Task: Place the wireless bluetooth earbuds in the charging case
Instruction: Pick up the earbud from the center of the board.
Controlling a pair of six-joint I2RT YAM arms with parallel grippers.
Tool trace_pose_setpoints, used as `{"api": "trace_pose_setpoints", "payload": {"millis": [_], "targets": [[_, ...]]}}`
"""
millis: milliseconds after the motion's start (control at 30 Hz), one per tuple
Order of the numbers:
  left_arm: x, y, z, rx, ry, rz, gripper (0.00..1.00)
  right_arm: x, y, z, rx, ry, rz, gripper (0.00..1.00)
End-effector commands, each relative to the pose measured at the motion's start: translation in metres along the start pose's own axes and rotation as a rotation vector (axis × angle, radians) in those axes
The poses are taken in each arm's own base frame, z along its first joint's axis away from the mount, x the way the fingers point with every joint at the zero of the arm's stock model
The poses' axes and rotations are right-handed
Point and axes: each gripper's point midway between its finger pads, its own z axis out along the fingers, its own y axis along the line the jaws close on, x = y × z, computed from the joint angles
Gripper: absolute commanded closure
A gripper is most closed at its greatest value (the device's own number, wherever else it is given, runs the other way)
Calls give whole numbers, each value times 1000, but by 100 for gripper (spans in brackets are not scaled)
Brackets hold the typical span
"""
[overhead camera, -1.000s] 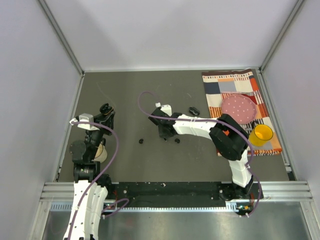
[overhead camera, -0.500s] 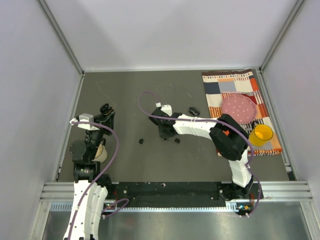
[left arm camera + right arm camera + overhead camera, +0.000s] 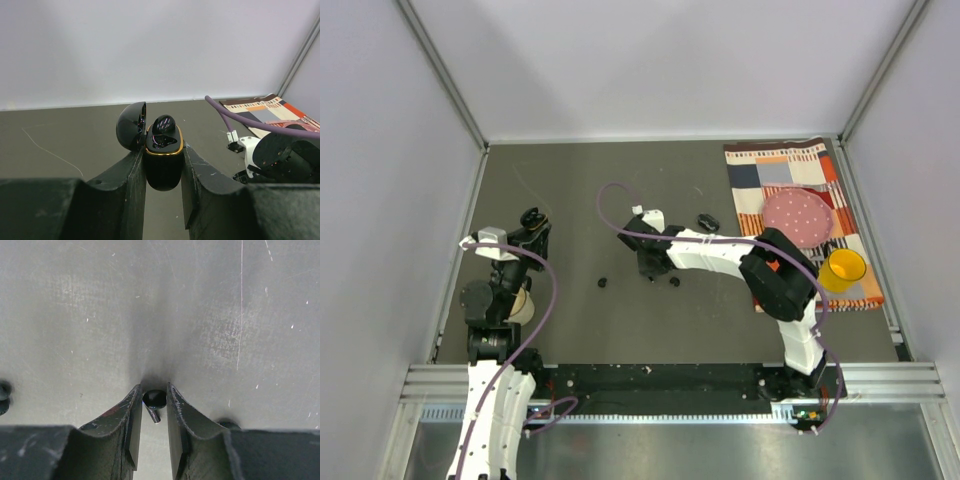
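Case [image 3: 162, 172] is sitting upright, clamped in my left gripper [image 3: 163, 152], lid swung open with a seated earbud [image 3: 163, 125], presumably keeping the empty socket reachable. My right gripper [image 3: 152, 390] is pinching a loose earbud [image 3: 154, 399] between its fingertips on the table [image 3: 225, 315], ready for carrying across.

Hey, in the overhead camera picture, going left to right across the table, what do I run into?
Charging case held in the left gripper → loose earbud → right gripper, closed around another earbud → second loose earbud → black pod → pink plate → yellow cup.
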Motion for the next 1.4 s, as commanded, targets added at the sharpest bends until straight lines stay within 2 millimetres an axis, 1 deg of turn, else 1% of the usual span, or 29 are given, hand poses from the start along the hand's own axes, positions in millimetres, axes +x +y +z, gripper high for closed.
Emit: {"api": "trace_pose_setpoints", "payload": {"millis": [0, 200, 233, 333, 467, 500, 533, 567, 600, 633, 667, 700, 733, 800, 833, 900, 933, 967, 1033, 1067, 1100, 1133, 1167, 1200, 1233, 1267, 1300, 1333, 1367], "targets": [[-12, -2, 2, 13, -50, 13, 100, 14, -12, -7, 23, 57, -4, 76], [-13, -3, 2, 17, -50, 12, 100, 13, -10, -9, 14, 54, 0, 84], [-12, -3, 2, 19, -48, 11, 100, 11, -10, -10, 13, 50, 3, 92], [-11, -5, 2, 27, -46, 9, 100, 1, -9, -20, 3, 18, 11, 100], [-11, -11, 3, 62, -45, 9, 100, -23, -6, -43, -29, -60, 36, 100], [-12, -12, 3, 69, -47, 8, 100, -35, -2, -55, -63, -101, 55, 100], [-14, -15, 3, 83, -51, 4, 100, -43, -1, -63, -77, -133, 66, 100], [-13, -16, 4, 93, -50, -2, 100, -46, -1, -69, -90, -152, 79, 100], [-14, -17, 4, 100, -53, -5, 100, -64, 5, -87, -146, -221, 111, 100], [-17, -22, 5, 121, -63, -12, 100, -65, 3, -91, -158, -242, 119, 100], [-16, -23, 5, 129, -60, -17, 100, -71, 4, -98, -181, -274, 135, 100], [-17, -25, 6, 141, -62, -21, 100, -83, 8, -109, -220, -324, 160, 100], [-20, -27, 6, 152, -76, -29, 100, -87, 5, -121, -245, -361, 178, 100], [-21, -32, 6, 182, -79, -39, 100, -97, 5, -138, -290, -420, 206, 100], [-21, -35, 6, 195, -79, -56, 100, -107, 5, -156, -342, -481, 236, 100], [-24, -40, 7, 228, -93, -65, 100, -116, 6, -173, -400, -544, 251, 100], [-21, -42, 7, 242, -89, -84, 100, -126, 6, -193, -461, -614, 274, 100], [-27, -45, 8, 262, -114, -80, 100, -131, 6, -204, -490, -657, 286, 100], [-27, -53, 7, 308, -117, -102, 100, -143, 1, -227, -555, -767, 332, 100], [-25, -55, 8, 326, -109, -114, 100, -149, -3, -248, -590, -832, 336, 100], [-29, -64, 6, 380, -121, -116, 100, -153, -7, -258, -599, -879, 349, 100], [-32, -68, 6, 405, -120, -117, 100, -152, -9, -263, -609, -915, 348, 100], [-28, -71, 8, 428, -99, -125, 100, -162, -11, -292, -662, -1010, 361, 100], [-34, -81, 5, 488, -120, -103, 100, -164, -15, -300, -671, -1051, 376, 100], [-34, -87, 4, 523, -121, -100, 100, -163, -17, -305, -684, -1075, 381, 100], [-32, -88, 6, 539, -117, -105, 100, -170, -18, -327, -733, -1152, 398, 100], [-33, -91, 5, 557, -121, -110, 100, -169, -20, -335, -756, -1178, 409, 100], [-36, -97, 4, 589, -138, -95, 100, -168, -22, -338, -769, -1194, 418, 100], [-38, -99, 4, 602, -149, -87, 100, -169, -22, -345, -791, -1219, 425, 100]]}}
